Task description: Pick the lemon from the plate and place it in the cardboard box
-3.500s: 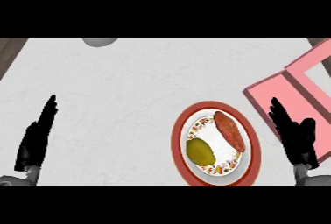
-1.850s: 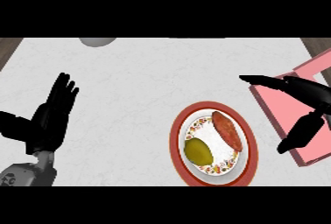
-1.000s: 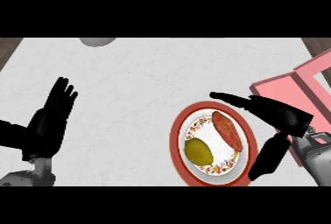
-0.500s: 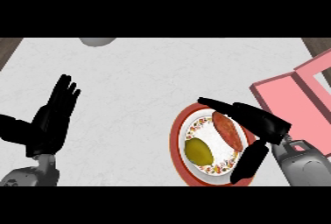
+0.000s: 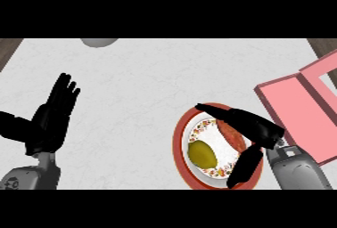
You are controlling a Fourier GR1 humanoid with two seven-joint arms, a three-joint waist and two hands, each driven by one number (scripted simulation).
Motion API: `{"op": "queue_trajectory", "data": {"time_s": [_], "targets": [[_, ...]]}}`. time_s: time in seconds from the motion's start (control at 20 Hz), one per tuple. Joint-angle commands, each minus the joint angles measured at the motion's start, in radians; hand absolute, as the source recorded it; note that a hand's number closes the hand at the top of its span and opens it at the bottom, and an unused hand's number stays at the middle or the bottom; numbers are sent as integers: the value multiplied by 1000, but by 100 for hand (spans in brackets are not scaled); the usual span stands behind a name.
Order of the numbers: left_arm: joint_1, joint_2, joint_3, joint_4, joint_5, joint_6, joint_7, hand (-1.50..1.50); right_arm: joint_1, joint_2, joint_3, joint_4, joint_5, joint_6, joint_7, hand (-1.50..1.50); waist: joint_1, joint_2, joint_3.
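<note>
Hovering over the plate (image 5: 178,147), right hand (image 5: 259,128) spread open, empty; lemon (image 5: 203,153), likely firm, light, roll-prone, best taken across its middle.

Bright, even light covers the pale table (image 5: 145,75), flat from edge to edge. The left hand (image 5: 46,129) and right hand (image 5: 260,128) show as near-flat black shapes with little shading. The box (image 5: 289,102) and plate (image 5: 178,147) show in plain, full colour.
</note>
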Motion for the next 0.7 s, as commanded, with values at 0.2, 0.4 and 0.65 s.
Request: {"op": "queue_trajectory", "data": {"time_s": [0.2, 0.4, 0.65], "targets": [[50, -53, -1, -5, -42, -28, -34, 0, 15, 17, 1, 94, 181, -25, -147, -150, 1, 0, 0], [-12, -43, 30, -32, -49, -22, 60, 0, 33, 82, 11, 81, 216, -37, -108, -150, 0, 0, 0], [-22, -40, 56, -6, -38, -54, 44, 0, 17, 143, 56, 179, 303, -106, -176, -150, 3, 1, 0]]}}
